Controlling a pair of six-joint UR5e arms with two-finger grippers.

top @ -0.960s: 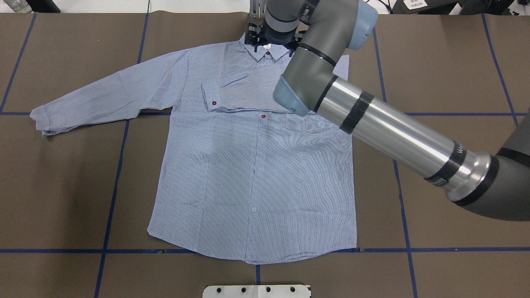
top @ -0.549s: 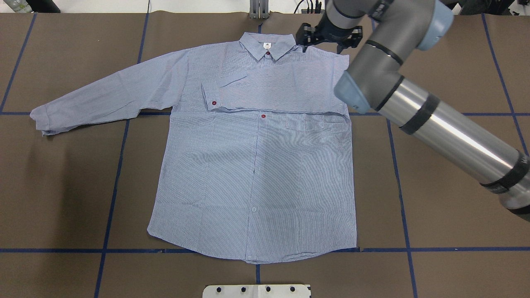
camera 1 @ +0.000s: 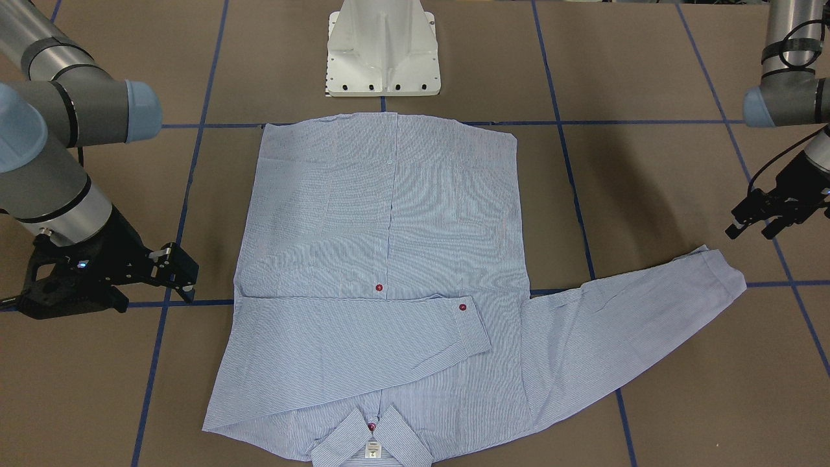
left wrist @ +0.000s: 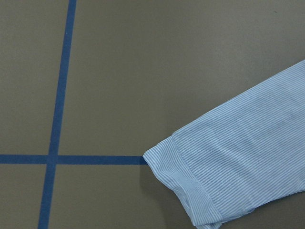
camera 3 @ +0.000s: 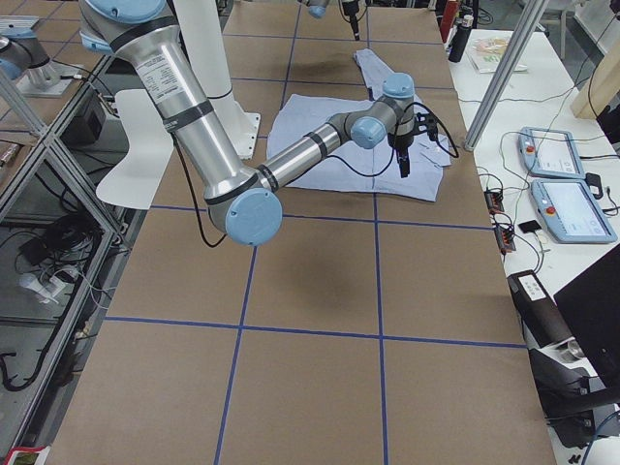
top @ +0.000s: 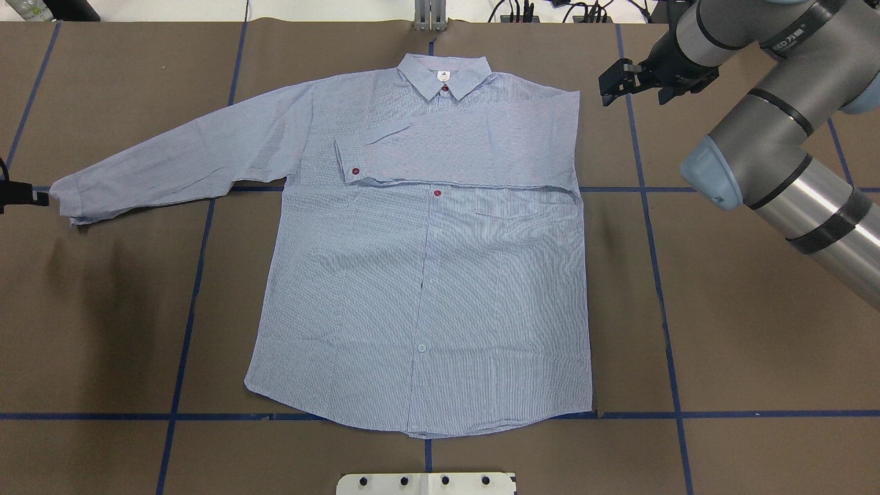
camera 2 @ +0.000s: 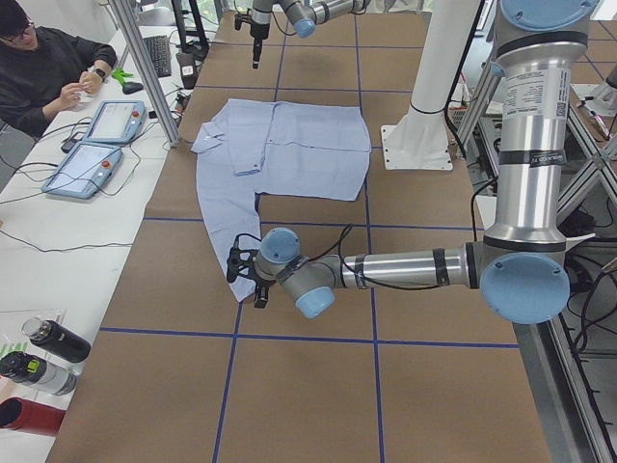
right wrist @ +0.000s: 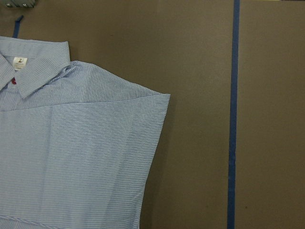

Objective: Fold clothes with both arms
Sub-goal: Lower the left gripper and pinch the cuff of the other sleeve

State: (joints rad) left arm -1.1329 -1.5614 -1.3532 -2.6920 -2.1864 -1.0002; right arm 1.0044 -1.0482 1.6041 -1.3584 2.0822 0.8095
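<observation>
The light blue striped shirt (top: pixel 426 289) lies flat, front up, on the brown table, collar (top: pixel 445 74) at the far edge. One sleeve is folded across the chest, its cuff (top: pixel 350 161) with a red button. The other sleeve stretches out to the left, ending in a cuff (top: pixel 65 199), also seen in the left wrist view (left wrist: pixel 190 191). My right gripper (top: pixel 636 89) hovers open and empty just off the shirt's folded shoulder (right wrist: pixel 143 109); it also shows in the front view (camera 1: pixel 185 275). My left gripper (camera 1: pixel 752 227) is open and empty beside the outstretched cuff (camera 1: pixel 720 266).
The white pedestal base (camera 1: pixel 382 48) stands at the near edge by the hem. Blue tape lines (top: pixel 185 330) grid the table. A metal post (top: pixel 430 17) stands behind the collar. A side bench holds teach pendants (camera 2: pixel 106 121) and bottles (camera 2: pixel 43 357), with a person (camera 2: pixel 43 63) seated there.
My right arm has swung from over the collar to the right, off the shirt and past its shoulder edge. My left gripper's tip has come into view by the outstretched cuff. The shirt has not moved.
</observation>
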